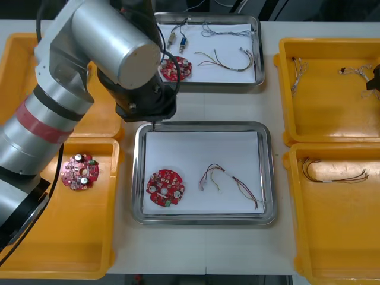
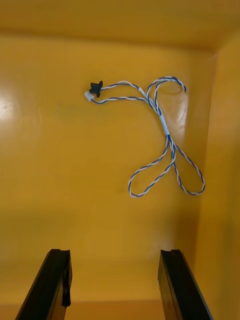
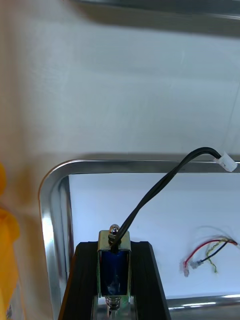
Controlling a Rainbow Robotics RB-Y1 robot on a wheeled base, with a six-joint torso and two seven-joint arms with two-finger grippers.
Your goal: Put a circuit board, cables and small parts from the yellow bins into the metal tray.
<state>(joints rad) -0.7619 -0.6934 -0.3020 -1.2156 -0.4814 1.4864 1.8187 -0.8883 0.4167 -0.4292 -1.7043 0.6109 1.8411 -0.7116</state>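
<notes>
Left end effector holds a small metal part over the tray corner, on the way to the upper-left yellow bin.

My left end effector is pinching a small metal part with a blue body. Its black cable arches up and away from my fingers to a white connector. Just beneath me is a corner of the metal tray, white inside. A red and yellow cable lies in it off to one side of my fingers, and the front view shows a round red circuit board in there too. I judge this to be the placing step: the next move calls for carrying the part to the upper-left yellow bin, then releasing. My right end effector hangs with fingers spread above a yellow bin, with a twisted blue and white cable ahead of it.
</notes>
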